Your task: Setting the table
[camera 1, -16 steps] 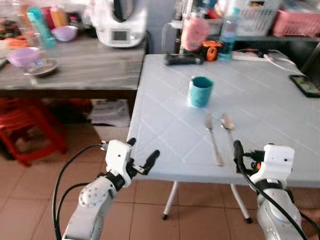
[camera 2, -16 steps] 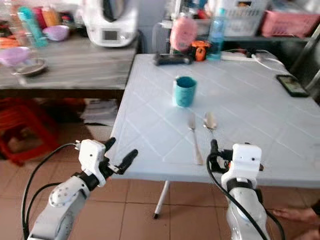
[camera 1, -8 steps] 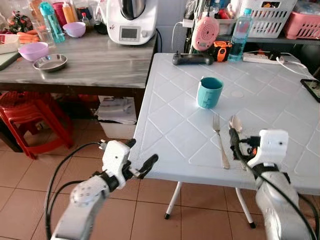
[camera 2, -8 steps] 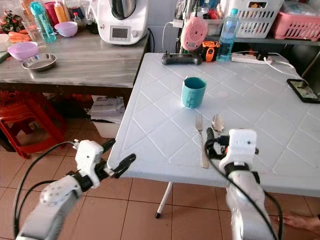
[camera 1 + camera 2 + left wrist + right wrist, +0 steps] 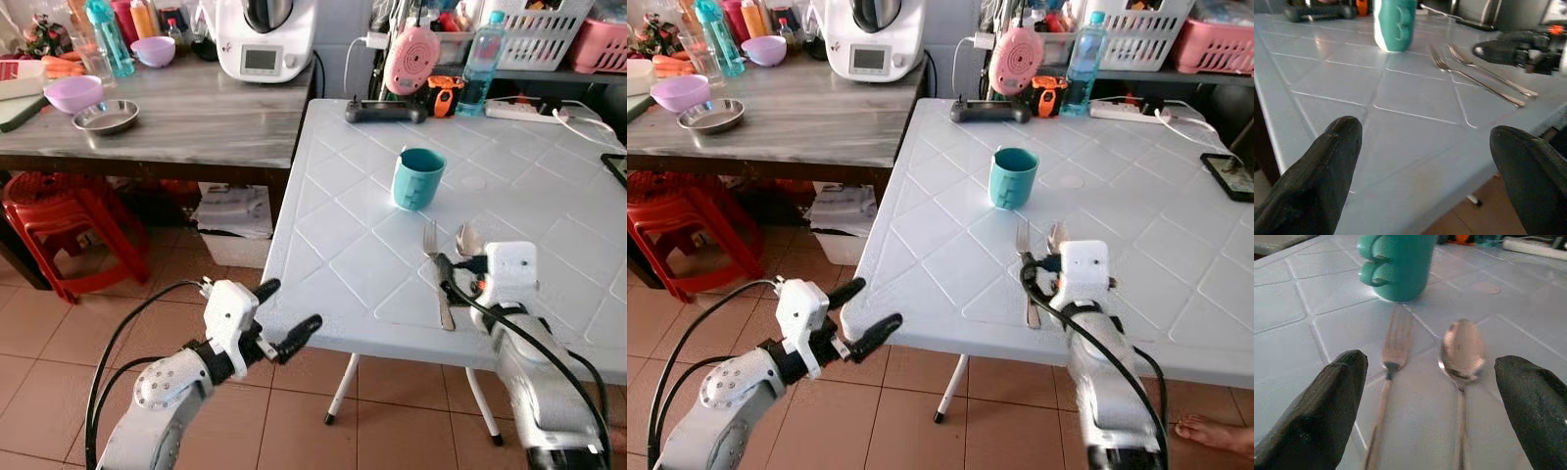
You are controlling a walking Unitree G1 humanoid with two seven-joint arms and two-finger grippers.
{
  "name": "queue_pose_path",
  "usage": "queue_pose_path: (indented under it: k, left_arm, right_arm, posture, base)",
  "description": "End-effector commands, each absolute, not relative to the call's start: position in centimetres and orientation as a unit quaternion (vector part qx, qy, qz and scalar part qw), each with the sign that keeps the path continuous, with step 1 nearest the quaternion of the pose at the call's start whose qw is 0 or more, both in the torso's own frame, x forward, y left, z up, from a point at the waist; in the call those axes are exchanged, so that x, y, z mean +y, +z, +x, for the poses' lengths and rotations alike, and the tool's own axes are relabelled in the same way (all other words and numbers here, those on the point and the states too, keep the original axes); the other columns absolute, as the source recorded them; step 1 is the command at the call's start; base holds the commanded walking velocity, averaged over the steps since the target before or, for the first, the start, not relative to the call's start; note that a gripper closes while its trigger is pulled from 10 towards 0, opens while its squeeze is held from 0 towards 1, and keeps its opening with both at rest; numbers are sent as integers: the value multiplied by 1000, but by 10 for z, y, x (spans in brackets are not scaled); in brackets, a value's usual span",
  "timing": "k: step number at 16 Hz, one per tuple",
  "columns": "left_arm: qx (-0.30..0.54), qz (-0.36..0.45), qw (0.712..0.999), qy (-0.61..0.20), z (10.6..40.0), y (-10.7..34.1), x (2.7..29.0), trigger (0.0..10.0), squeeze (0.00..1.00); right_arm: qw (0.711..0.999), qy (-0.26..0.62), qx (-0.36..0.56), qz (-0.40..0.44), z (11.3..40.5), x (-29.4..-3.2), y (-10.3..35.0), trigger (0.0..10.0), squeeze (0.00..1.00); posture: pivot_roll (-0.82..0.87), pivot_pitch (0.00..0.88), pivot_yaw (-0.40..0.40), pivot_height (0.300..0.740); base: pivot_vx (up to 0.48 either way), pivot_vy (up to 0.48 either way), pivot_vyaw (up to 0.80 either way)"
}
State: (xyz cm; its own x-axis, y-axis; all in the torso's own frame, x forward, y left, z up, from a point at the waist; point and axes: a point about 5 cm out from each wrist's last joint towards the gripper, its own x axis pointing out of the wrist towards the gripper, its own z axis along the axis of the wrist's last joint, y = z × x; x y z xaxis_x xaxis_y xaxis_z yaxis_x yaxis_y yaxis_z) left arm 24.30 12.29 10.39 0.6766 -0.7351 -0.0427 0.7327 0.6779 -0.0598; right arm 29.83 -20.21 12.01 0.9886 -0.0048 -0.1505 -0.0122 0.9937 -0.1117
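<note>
The setting looks partly done, as far as one can judge: a teal mug (image 5: 418, 178) stands upright on the pale blue table (image 5: 333, 245), and nearer the front edge a fork (image 5: 436, 276) and a spoon (image 5: 1462, 357) lie side by side, handles toward the robot, but no plate or bowl is at the place yet (a steel dish (image 5: 106, 117) and a lilac bowl (image 5: 73, 94) sit on the grey wooden counter well apart to the left). The table is moulded plastic with a raised diamond grid, faintly glossy; the cutlery is slim polished metal, the mug smooth with a looped handle. The right gripper (image 5: 1435, 396) hovers low over the cutlery handles, fingers spread wide and holding nothing. The left gripper (image 5: 279, 323) hangs at the table's front corner, likewise spread and empty.
</note>
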Motion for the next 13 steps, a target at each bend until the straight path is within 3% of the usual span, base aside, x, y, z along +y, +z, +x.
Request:
queue_pose_path:
  k: [1,12,13]
  left_arm:
    - [31,-18,909,-415,240,107,122,10000,0]
    - [35,-21,912,-408,235,108,126,10000,0]
    - [32,-25,915,-401,237,109,127,10000,0]
  right_arm:
    - [995,14,79,-57,304,-198,120,10000,0]
    - [991,59,119,-3,311,-169,96,10000,0]
    - [989,65,129,-4,309,-167,91,8588,0]
  posture:
    - [-40,74,19,740]
    - [-21,75,18,740]
    - [-22,74,19,740]
  base:
    - [0,0,0]
    - [0,0,0]
    - [0,0,0]
